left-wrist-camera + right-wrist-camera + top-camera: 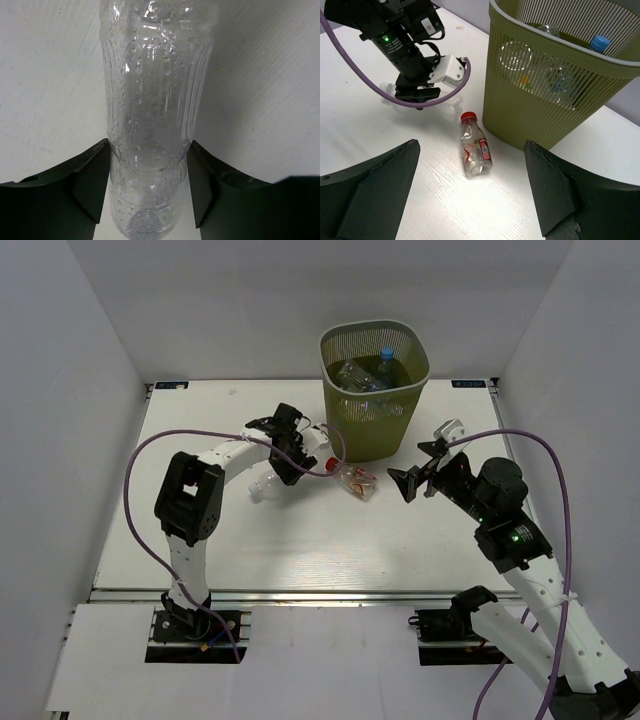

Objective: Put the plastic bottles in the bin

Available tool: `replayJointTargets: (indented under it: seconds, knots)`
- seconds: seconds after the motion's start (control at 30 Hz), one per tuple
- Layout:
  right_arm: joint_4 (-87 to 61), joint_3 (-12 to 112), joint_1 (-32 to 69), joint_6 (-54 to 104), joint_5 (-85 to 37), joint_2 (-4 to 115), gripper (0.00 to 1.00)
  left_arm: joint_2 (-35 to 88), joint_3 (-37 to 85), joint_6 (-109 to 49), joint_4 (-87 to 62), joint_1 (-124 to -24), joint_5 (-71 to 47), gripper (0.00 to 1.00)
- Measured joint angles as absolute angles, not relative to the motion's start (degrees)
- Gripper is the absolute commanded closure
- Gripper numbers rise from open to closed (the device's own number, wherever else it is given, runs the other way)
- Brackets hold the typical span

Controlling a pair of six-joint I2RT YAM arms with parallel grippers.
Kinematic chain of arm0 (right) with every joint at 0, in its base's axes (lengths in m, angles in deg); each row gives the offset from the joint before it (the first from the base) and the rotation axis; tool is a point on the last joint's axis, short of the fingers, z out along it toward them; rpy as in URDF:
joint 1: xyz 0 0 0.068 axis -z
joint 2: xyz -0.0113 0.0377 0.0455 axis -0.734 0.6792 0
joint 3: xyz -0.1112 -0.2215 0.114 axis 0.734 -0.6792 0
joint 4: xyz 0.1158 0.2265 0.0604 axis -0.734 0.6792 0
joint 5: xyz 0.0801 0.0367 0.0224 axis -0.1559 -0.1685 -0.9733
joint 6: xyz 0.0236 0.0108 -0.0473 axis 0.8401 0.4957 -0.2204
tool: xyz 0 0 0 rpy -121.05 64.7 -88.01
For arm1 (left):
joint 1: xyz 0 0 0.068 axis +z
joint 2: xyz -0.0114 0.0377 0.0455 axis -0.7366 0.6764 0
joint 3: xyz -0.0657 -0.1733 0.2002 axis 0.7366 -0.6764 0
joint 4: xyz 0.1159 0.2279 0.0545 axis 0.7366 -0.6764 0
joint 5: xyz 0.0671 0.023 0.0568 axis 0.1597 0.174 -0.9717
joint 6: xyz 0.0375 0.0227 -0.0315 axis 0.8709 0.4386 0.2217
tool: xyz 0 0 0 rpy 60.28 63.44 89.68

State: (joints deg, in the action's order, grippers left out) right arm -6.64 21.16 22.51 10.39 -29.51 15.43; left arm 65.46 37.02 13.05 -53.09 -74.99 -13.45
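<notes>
Plastic bottles [365,380] lie in the bin [372,435]; two remain: left tool [148,155] pinches a clear bottle [150,75], right tool [428,457] gapes empty, red-capped bottle [475,147] just ahead of it.

The clear bottle [150,100] runs past the top edge.

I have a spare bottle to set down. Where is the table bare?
Bare: the table from its near edge up to the red-capped bottle, and its far-left corner. Crowded: before the bin, where left gripper, clear bottle and right gripper cluster.
</notes>
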Motion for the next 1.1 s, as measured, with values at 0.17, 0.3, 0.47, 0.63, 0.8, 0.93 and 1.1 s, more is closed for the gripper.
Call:
replayJointTargets:
  seconds: [0.17,0.3,0.47,0.63,0.8,0.93,1.1]
  knots:
    - [-6.6,20.1,22.5,10.4,-29.5,13.6,0.12,64.3,35.9,11.2,-52.7,-75.3,-14.0,0.74]
    - [-6.4,19.5,22.5,10.1,-28.9,13.2,0.55,60.1,33.1,6.8,-53.5,-75.0,-15.8,1.0]
    - [-6.1,18.3,22.5,10.0,-28.8,12.7,0.76,44.2,33.2,-0.2,-51.7,-74.6,-18.2,1.0]
    - [-5.7,17.4,22.5,9.9,-28.6,12.6,0.75,31.3,44.3,-6.7,-45.3,-75.0,-12.5,1.0]
    - [-5.7,16.0,22.5,9.7,-28.1,12.7,0.74,26.7,49.2,-13.7,-31.8,-75.1,-3.3,1.0]
    - [-5.8,15.2,22.4,9.1,-27.8,12.9,0.67,28.4,46.4,-21.4,-16.3,-75.8,1.5,1.0]
    - [-5.8,13.9,22.4,8.0,-28.4,13.8,0.56,38.0,46.1,-29.8,-0.5,-75.8,2.4,1.0]
